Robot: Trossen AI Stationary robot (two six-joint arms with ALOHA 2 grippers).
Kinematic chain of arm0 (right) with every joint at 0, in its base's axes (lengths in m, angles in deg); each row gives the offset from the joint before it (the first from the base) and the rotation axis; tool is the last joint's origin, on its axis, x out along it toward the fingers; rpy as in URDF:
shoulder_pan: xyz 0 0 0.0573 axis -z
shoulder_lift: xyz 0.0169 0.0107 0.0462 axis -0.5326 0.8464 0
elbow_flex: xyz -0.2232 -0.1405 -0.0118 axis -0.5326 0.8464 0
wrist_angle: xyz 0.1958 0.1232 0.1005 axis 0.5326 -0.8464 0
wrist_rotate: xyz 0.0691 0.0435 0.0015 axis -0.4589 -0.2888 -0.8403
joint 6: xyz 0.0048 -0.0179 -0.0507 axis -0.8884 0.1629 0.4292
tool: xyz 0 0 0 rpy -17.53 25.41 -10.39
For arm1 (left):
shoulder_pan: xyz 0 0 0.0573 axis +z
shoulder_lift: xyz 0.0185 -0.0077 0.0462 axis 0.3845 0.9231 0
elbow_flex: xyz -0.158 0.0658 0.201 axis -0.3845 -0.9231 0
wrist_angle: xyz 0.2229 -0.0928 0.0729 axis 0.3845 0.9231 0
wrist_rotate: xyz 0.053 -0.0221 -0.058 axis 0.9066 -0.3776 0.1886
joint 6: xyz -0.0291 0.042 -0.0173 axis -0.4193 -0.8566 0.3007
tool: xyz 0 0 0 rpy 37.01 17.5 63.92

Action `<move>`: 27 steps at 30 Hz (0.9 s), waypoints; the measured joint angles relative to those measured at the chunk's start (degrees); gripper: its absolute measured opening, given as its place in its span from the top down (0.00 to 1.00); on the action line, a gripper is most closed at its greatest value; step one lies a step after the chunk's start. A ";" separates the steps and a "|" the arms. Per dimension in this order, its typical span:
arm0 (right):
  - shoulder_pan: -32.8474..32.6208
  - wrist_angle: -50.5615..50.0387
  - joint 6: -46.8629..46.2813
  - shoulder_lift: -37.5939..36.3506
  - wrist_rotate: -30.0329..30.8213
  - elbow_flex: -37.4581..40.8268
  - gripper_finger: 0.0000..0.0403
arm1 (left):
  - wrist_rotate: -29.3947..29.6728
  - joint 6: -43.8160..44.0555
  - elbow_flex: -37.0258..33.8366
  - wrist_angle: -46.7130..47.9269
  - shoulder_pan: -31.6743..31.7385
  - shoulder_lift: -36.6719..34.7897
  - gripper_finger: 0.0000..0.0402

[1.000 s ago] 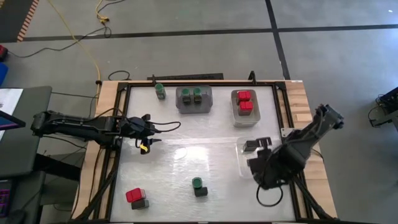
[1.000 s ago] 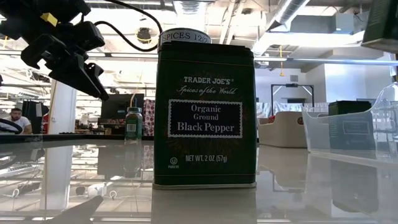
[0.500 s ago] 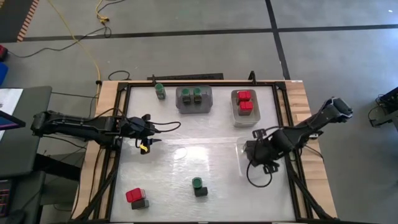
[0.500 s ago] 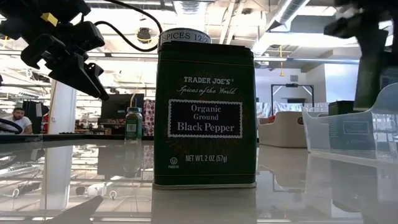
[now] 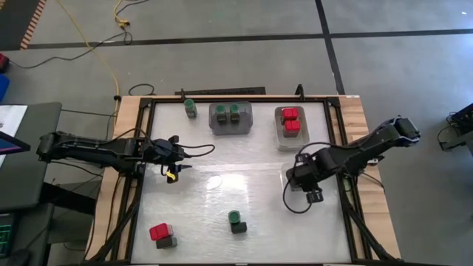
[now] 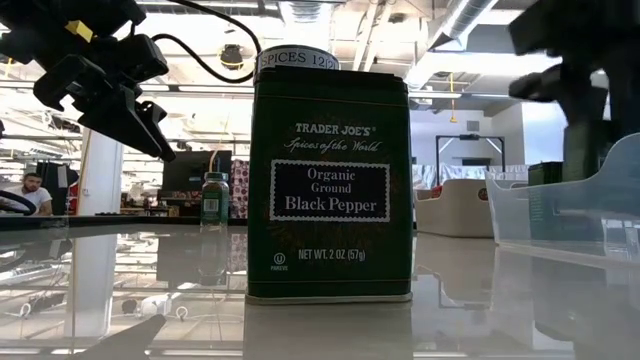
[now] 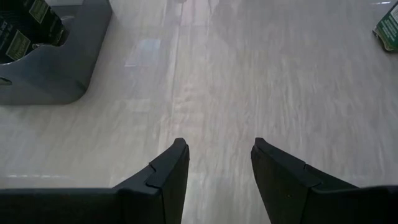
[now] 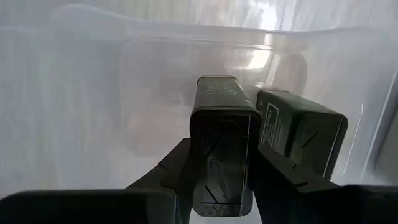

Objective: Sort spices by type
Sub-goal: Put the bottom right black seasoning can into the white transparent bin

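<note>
My right gripper (image 5: 301,179) is shut on a dark spice tin (image 8: 221,137) over the clear tray (image 5: 287,193) at the table's right. A second dark tin (image 8: 301,140) stands in that tray beside it. My left gripper (image 5: 174,167) hovers open over bare table at the left, holding nothing. Two green-lidded jars sit in the grey tray (image 5: 230,127), and a third jar (image 5: 191,108) stands left of it. Two red-topped boxes (image 5: 290,120) sit in another clear tray. Near the front edge stand a black pepper tin (image 6: 330,185) with a green jar (image 5: 234,216), and a red box (image 5: 160,232) with a dark tin. My right gripper pinches the dark tin by two opposite sides (image 8: 221,168) between its two fingers (image 8: 177,168). The fingers come from above, pointing down along the tin. The tin hangs upright below them, its far end inside the clear tray; whether that end touches the tray's floor I cannot tell.
The table is rimmed by a black frame (image 5: 336,111) on a wooden base. A wide bare stretch (image 5: 222,181) lies in the middle between the arms. In the low view the clear tray's wall (image 6: 560,215) rises at the right, and a person sits far off in the room.
My right gripper has carried the dark tin from the table's near right toward the far edge and a little left, sinking as it went. It now stands over the clear tray, and it has come into the low view from above.
</note>
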 joint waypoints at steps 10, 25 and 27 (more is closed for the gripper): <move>0.68 -0.57 0.20 5.54 -1.06 -0.04 0.61 | 0.00 0.00 0.00 0.02 0.00 0.00 0.58; 0.86 0.00 0.02 6.36 -1.09 -0.07 0.58 | 0.00 0.00 0.00 0.04 0.00 0.02 0.58; 1.14 0.00 -0.52 6.36 -1.03 -0.07 0.58 | 0.00 0.00 0.00 0.02 0.00 0.02 0.58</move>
